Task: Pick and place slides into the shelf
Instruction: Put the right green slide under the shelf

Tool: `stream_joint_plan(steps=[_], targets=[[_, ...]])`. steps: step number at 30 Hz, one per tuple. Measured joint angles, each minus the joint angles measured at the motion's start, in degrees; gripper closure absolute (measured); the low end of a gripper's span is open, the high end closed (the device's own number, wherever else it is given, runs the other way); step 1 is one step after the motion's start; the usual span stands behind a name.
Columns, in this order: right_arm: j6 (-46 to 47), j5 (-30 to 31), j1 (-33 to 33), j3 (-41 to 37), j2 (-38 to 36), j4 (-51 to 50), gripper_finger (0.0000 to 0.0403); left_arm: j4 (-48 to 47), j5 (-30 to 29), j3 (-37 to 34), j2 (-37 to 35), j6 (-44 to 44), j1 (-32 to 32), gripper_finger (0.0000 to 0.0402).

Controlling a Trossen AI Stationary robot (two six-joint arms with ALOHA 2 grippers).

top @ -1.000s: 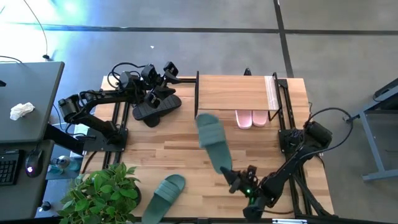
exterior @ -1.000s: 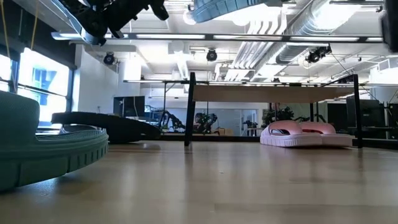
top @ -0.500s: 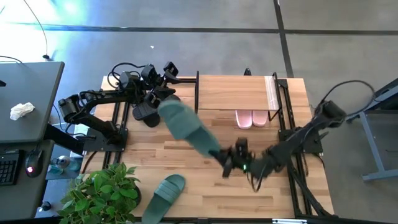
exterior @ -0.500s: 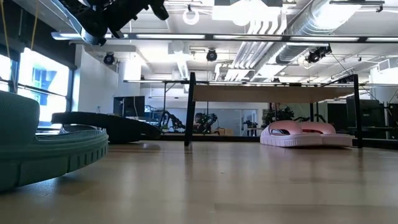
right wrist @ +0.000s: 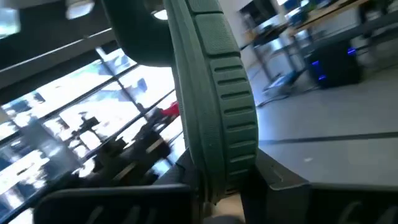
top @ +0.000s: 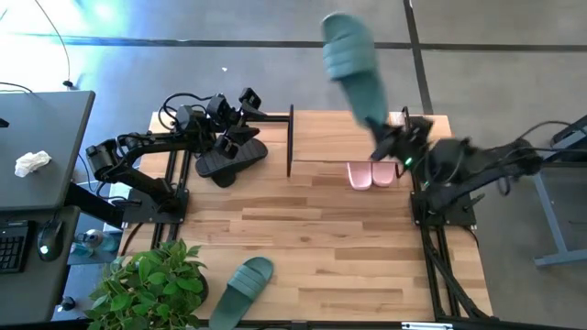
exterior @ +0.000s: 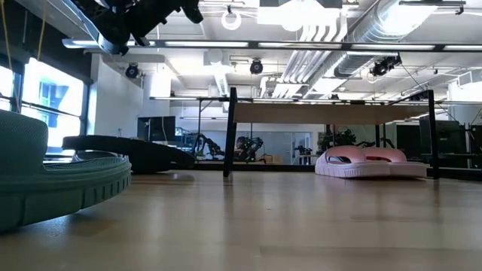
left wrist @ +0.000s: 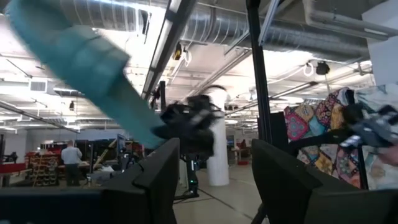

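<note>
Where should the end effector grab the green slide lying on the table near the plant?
Probably the heel end of the green slide, coming from above. It lies flat, sole down; that end is thin enough to pinch between two fingers, while the wide ribbed strap covers the other half.

One cam's overhead, one sits at tabletop level, both catching the shelf (top: 344,136); wrist cams look outward.

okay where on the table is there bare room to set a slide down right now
Bare wood runs across the table from the shelf to the near edge, bordered by the green slide near the plant. It is crowded under the shelf's right end, where the pink pair sits, and left of the shelf around the black slides.
</note>
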Motion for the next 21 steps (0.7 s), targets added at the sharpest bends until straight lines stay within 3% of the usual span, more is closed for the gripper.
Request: stream_joint_plan(steps=[3,5,7,10,14,21], targets=[[1.07,-3.67,-6.15,0.00,-6.35,-2.87,0.0367,-0.01,0.00,0.00,0.00,0.14,-0.01,0.0218],[3.48,-10.97,-11.04,0.00,-9.35,-2.93,0.0367,-0.01,0.00,0.00,0.00,0.32,-0.01,0.0218],[9.20,-16.81,-14.94,-0.13,-10.80,-3.32,0.0367,-0.03,-0.20,0.00,0.00,0.81,-0.01,0.0218],[22.93,-23.73,-15.07,-3.53,-11.60,-11.44,0.0367,-0.03,-0.61,0.00,0.00,1.04,-0.01,0.0218],[42.86,-27.92,-8.60,-13.14,-10.43,-19.97,0.0367,-0.06,-0.66,0.00,0.00,1.02,-0.01,0.0218],[61.44,-18.28,13.91,-25.89,-10.75,-8.38,0.0367,-0.14,-1.53,0.00,0.00,0.32,0.00,0.0218]])
